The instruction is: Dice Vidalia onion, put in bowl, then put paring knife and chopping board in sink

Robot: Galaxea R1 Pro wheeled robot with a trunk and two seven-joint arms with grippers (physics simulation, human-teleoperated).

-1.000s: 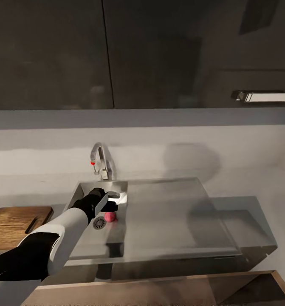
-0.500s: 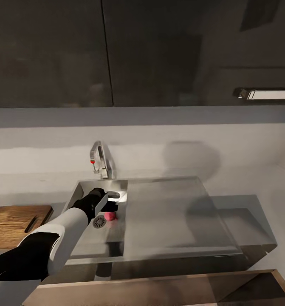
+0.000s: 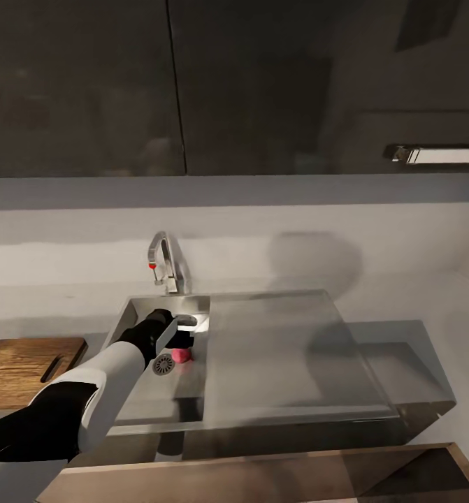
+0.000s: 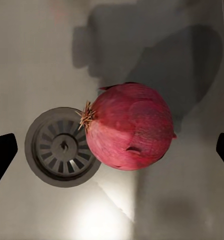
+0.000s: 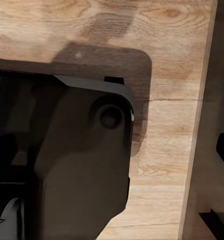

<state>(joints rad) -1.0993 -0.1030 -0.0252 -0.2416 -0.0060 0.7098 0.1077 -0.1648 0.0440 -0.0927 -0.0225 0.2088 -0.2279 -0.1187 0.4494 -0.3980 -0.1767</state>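
A: The left tool (image 4: 112, 150) hangs in the sink (image 3: 192, 402), spread wide and released, its two dark fingertips (image 4: 2, 155) at either side of the Vidalia onion (image 4: 129, 126) with clear steel between each tip and the bulb.

B: And the onion itself?

A: It sits on the basin floor, touching nothing but the steel, just beside the round drain hole (image 4: 62, 147). Its dry root tuft points toward the drain. From the head camera the onion (image 3: 182, 355) shows as a small pink ball at the right side of the basin, next to the flat drainer (image 3: 283, 356).

B: Where is the arm coming from?

A: The left arm (image 3: 87, 391) reaches in over the sink's near left corner, its black wrist just above the drain. The chrome tap (image 3: 166, 264) with the red knob stands at the sink's far edge.

B: The chopping board?

A: The chopping board (image 3: 21, 370) lies on the table (image 3: 430, 307) left of the sink, at the picture's left edge, with a dark slim thing on its right end; I cannot tell what it is.

B: And the right tool?

A: Its camera faces pale wood grain (image 5: 167, 60) and a dark rounded housing (image 5: 82, 165). Both dark fingertips show, wide apart, so it is released.
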